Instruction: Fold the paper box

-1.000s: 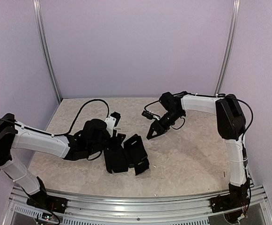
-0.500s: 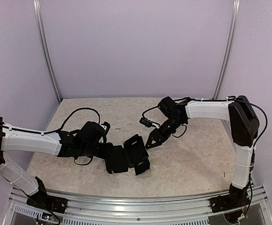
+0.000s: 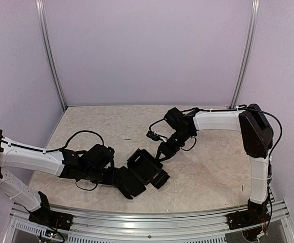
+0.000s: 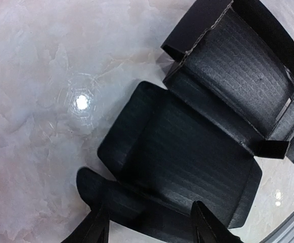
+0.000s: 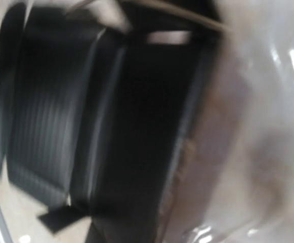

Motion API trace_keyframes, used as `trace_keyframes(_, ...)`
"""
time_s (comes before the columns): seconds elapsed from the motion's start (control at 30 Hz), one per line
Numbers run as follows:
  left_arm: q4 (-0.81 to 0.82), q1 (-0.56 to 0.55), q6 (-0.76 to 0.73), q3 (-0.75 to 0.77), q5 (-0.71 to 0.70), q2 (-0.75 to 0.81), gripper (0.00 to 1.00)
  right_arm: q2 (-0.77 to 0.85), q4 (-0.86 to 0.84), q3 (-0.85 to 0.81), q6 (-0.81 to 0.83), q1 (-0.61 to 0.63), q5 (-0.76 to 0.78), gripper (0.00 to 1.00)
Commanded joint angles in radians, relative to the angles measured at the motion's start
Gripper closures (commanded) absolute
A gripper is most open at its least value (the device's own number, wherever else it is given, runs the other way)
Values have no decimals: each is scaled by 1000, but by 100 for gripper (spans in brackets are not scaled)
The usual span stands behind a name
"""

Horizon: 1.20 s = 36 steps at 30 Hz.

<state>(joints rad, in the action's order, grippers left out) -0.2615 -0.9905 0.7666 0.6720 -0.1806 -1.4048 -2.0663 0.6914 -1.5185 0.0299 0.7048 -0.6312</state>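
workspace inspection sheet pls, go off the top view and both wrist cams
surface: pale marbled table, glare spots, no damage seen
job's things: black paper box partly folded, one section with raised walls, a flatter panel beside it
clutter: one tiny dark speck on the table, nothing else seen
grippers: left tool open, fingers spread over the panel's near flap; right tool at the box's far edge, open or shut unclear, its wrist view is blurred
cables: black cable looping off the left arm, another off the right
surroundings: lilac walls, metal posts, rail at the near edge

overhead view looks down from behind; both wrist views hover close above the paper box.
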Motion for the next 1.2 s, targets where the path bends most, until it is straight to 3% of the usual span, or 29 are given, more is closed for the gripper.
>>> trace_keyframes(0.0, -45, -28, 40, 18, -20, 10, 46, -49, 34, -66, 19, 9, 61, 90)
trace_keyframes(0.3, -92, -62, 65, -15, -79, 79, 46, -69, 92, -110, 67, 37, 164, 87)
trace_keyframes(0.53, -144, -59, 43, -28, -163, 158, 45, -42, 90, -125, 104, 52, 278, 100)
trace_keyframes(0.67, -102, -14, -53, -32, -191, 183, 40, -2, 80, -139, 164, 53, 390, 100)
trace_keyframes(0.73, -37, 48, -133, -41, -174, 200, 37, 28, 64, -136, 213, 53, 474, 100)
trace_keyframes(0.93, 394, 277, -350, -150, 20, 218, 36, 148, -96, -36, 407, 75, 752, 100)
trace_keyframes(1.17, 700, 412, -495, -88, 262, -22, 37, 252, -423, 208, 665, 172, 1083, 100)
